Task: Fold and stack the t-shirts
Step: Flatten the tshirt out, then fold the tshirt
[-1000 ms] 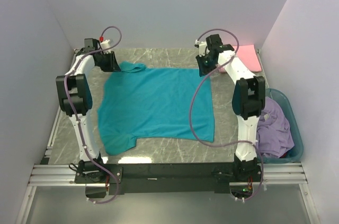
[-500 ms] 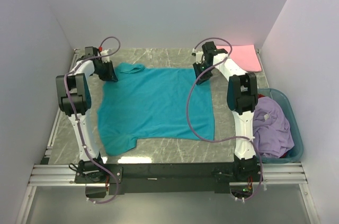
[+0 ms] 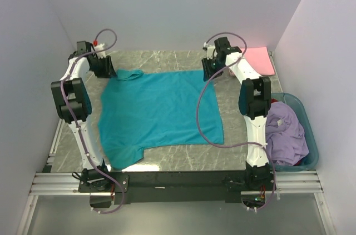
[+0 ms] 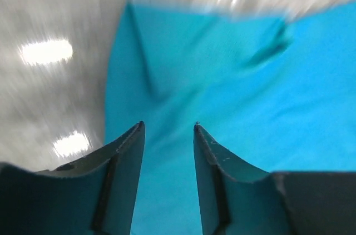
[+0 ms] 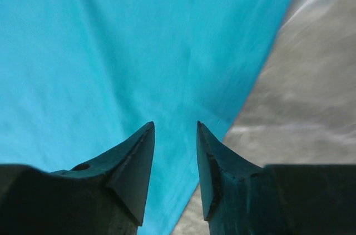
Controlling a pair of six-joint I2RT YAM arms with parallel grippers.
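Teal plastic basket at the near right holds a crumpled lavender t-shirt. Teal t-shirt lies spread flat mid-worktop, both sleeves at its left end. Left gripper is over the far left sleeve, jaws apart, nothing between them; the view is blurred. Right gripper is over the shirt's far right corner, jaws apart, empty. Pink t-shirt lies flat in the far right corner, apart from the teal one.

A t-shirt lies spread on the table; right of it, a basket holds crumpled shirts.
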